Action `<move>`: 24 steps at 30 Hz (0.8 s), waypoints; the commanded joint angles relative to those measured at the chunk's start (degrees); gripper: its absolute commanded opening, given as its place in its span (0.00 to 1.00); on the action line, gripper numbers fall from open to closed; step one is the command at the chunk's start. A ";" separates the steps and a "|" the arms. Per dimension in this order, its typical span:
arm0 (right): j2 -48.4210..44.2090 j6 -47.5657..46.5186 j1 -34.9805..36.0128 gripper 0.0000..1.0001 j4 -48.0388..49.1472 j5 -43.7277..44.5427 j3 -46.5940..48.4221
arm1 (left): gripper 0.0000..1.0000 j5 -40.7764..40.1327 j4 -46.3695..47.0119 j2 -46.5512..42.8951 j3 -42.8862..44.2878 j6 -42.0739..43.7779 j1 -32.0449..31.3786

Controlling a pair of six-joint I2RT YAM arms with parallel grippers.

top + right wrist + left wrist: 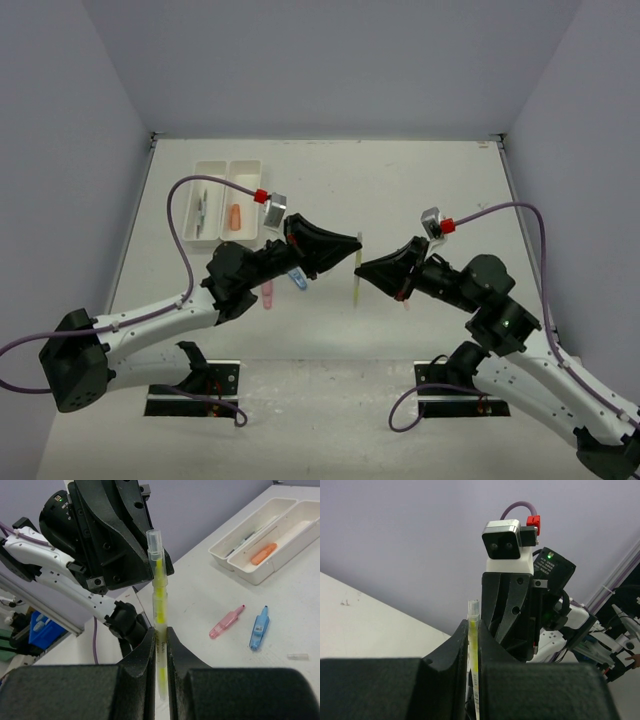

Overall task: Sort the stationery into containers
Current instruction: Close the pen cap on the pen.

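A slim yellow marker point(358, 272) stands upright above the table, held by both grippers at once. My left gripper point(354, 244) is shut on its upper part, and in the left wrist view the marker point(473, 630) is squeezed between the black fingers point(457, 650). My right gripper point(160, 636) is shut on the lower barrel of the marker point(159, 587). Two joined white containers point(226, 170) sit at the back left: one holds dark pens point(203, 208), the other an orange piece point(234, 217). A pink piece point(227, 621) and a blue piece point(258, 627) lie on the table.
A small clear cap point(298, 656) lies on the table near the blue piece. The pink piece point(267, 292) and blue piece point(297, 280) lie partly under the left arm. Grey walls close the table at the back and sides.
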 commanded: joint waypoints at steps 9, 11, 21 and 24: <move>1.52 -5.35 0.01 0.00 2.19 3.74 11.42 | 0.00 2.28 -3.58 0.47 -1.95 2.31 -0.40; 1.60 -6.27 0.06 0.00 1.48 2.74 11.91 | 0.00 2.06 -5.86 -0.11 -1.45 3.79 -0.36; 4.10 -10.30 0.02 0.00 5.18 1.58 9.49 | 0.00 -3.35 -17.77 0.44 3.63 1.26 -0.35; 5.42 -9.14 -0.01 0.00 6.50 1.46 9.79 | 0.00 -4.06 -16.05 1.12 2.55 -1.24 -0.31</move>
